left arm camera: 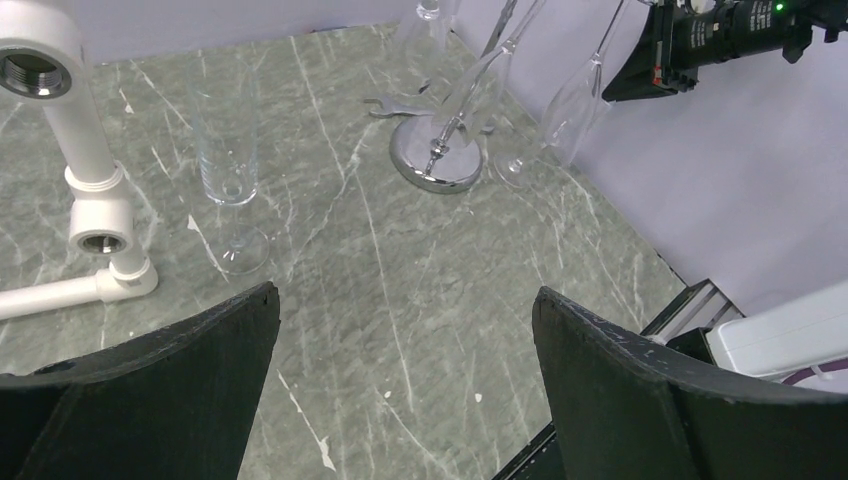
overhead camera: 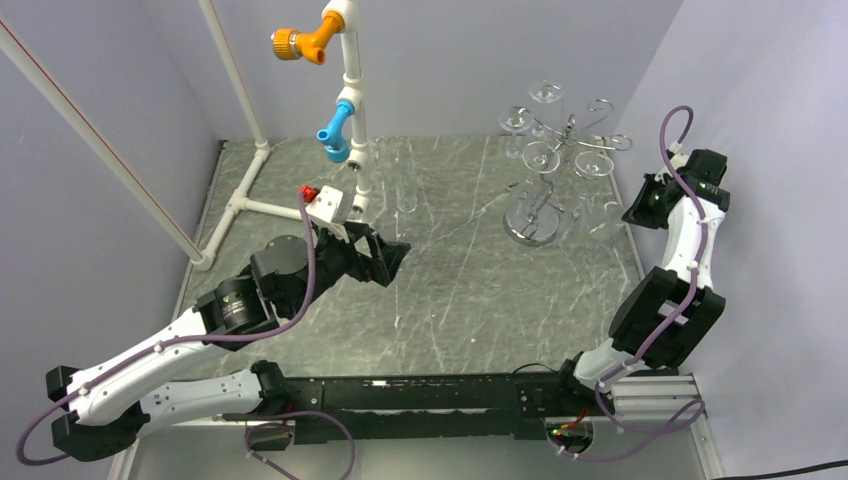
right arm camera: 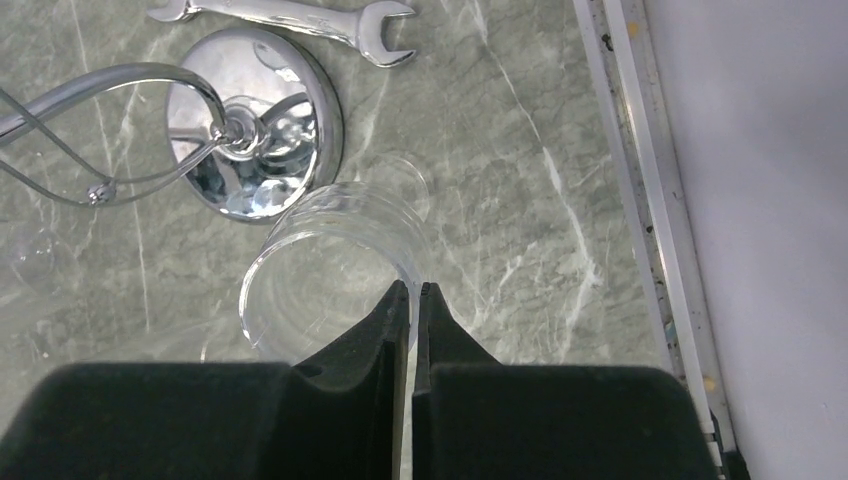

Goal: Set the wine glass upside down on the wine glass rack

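- Wine glass [right arm camera: 320,240]: not yet racked. Its mouth faces up toward the right wrist camera and its foot is low, just right of the rack base. It looks tilted in the left wrist view. Whether the foot touches the desk: cannot tell.
- Desk [overhead camera: 450,320]: grey marbled top that carries everything below.
- White pipe frame [overhead camera: 350,90]: far left, with orange and blue fittings. Not part of the job.
- Wine glass rack [overhead camera: 535,222]: far right. Chrome round base, thin post, curled arms on top. Several hung glasses [overhead camera: 545,92] appear to sit on the arms, foot up. The glass is too faint to count them.
- Right end effector [right arm camera: 412,292]: fingers pressed almost together, pinching the rim wall of the wine glass.
- Left end effector [left arm camera: 405,300]: fingers spread wide and holding nothing, over the desk mid-left, well apart from the rack.
- Second glass [left arm camera: 225,160]: upright on the desk near the pipe frame, untouched.
- Wrench [right arm camera: 290,15]: flat on the desk just beside the rack base, on its far side.
- Progress, my reading: the grasp is made. Left to do: lift, turn the glass mouth down, slide the stem into a free arm, release. Early-to-middle stage.
- Writing: none legible. No brand or label seen on the arms, rack or glass. Any markings on the wrench are too small to read.
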